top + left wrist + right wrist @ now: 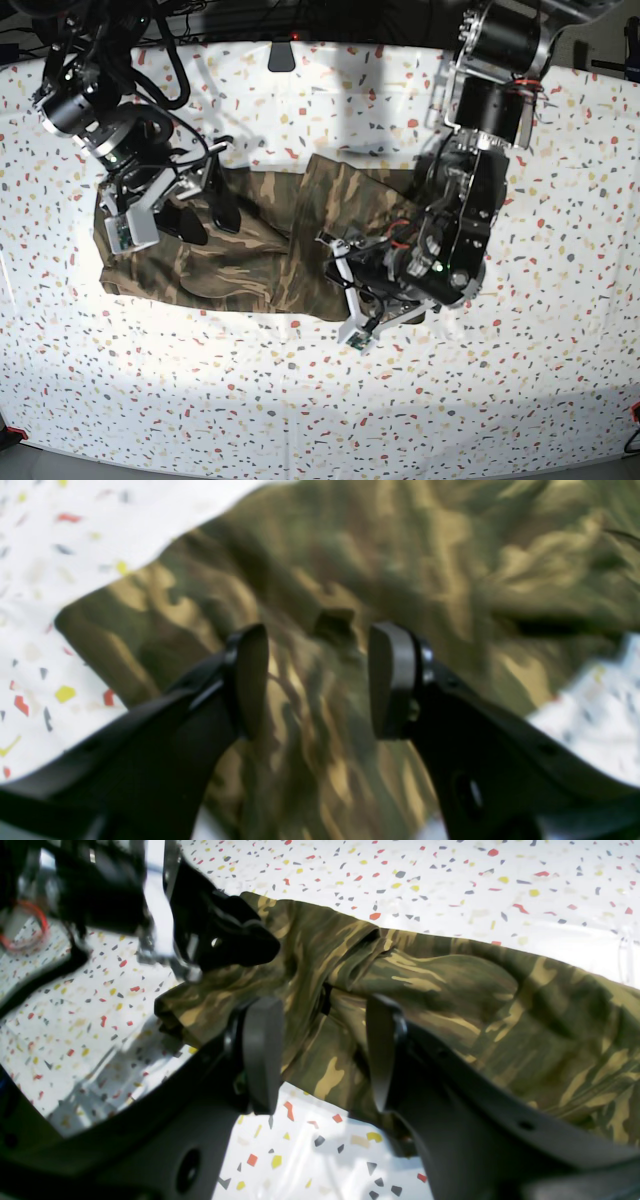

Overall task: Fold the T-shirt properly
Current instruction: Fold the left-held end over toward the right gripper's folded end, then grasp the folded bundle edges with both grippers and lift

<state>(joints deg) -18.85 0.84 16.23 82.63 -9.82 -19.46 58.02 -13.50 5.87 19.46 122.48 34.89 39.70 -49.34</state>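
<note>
The T-shirt [250, 255] lies as a long crumpled camouflage band across the speckled table. My right gripper [322, 1050] hovers open above the band nearer its back edge, with cloth and speckled table showing between its fingers. In the base view this right gripper [208, 220] is over the T-shirt's left part. My left gripper [320, 675] is open low above the T-shirt [400, 570], with nothing between its pads. The left arm [440, 250] leans over the band's right end. Its black end [230, 935] also shows above the T-shirt [450, 990] in the right wrist view.
A white cover [300, 400] with coloured flecks spans the whole table. Cables and a small dark object [281, 55] sit along the back edge. Both arm bases stand at the back corners.
</note>
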